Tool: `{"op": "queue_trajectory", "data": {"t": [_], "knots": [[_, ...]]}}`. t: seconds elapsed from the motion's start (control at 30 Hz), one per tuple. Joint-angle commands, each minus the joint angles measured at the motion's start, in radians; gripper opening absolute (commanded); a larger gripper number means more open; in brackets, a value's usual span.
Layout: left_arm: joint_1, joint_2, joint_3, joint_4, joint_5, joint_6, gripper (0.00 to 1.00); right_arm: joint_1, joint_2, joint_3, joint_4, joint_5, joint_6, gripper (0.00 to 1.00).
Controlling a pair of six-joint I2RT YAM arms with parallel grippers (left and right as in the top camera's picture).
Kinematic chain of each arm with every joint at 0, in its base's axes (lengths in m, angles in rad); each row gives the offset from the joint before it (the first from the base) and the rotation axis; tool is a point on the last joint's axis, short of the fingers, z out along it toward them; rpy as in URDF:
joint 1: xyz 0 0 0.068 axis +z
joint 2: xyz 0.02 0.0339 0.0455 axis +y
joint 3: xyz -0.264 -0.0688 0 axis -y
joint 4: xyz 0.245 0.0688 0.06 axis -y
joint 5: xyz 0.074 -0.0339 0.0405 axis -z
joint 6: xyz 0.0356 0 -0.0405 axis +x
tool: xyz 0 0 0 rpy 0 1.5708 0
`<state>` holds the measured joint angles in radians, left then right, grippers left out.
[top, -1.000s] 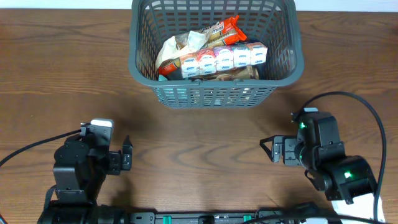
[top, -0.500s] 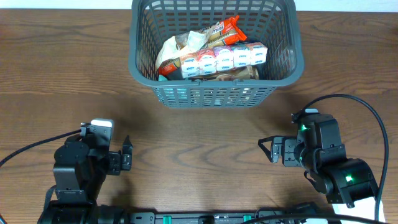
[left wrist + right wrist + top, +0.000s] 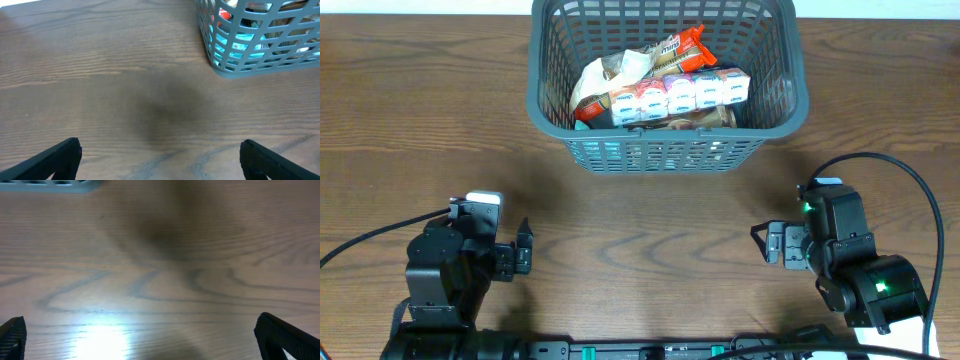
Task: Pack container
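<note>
The dark grey-blue container stands at the far middle of the table. It holds a row of small white cartons, a red-ended wrapper and pale packets. Its corner shows in the left wrist view, and a sliver of its base in the right wrist view. My left gripper is open and empty near the front left edge; its fingers show wide apart over bare wood. My right gripper is open and empty at the front right, fingers wide apart.
Brown wooden table. Black cables run from both arms at the front corners. A white sheet lies under the right arm's base.
The right arm has drawn back a little toward the front right. The left arm and the container have not moved.
</note>
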<state>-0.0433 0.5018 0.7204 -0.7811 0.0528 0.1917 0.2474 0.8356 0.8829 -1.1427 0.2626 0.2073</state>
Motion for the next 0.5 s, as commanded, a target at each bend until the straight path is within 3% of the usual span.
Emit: {"op": "queue_trajectory", "data": {"t": [0.0, 0.2, 0.47], "knots": [[-0.004, -0.007, 0.004, 0.001, 0.006, 0.017, 0.98, 0.013, -0.005, -0.001, -0.002, 0.048, -0.033, 0.99], [-0.004, -0.007, 0.003, 0.001, 0.006, 0.017, 0.99, 0.002, -0.046, -0.002, 0.065, 0.048, -0.032, 0.99], [-0.004, -0.007, 0.003, 0.001, 0.006, 0.017, 0.98, -0.043, -0.255, -0.071, 0.252, 0.024, -0.029, 0.99]]}}
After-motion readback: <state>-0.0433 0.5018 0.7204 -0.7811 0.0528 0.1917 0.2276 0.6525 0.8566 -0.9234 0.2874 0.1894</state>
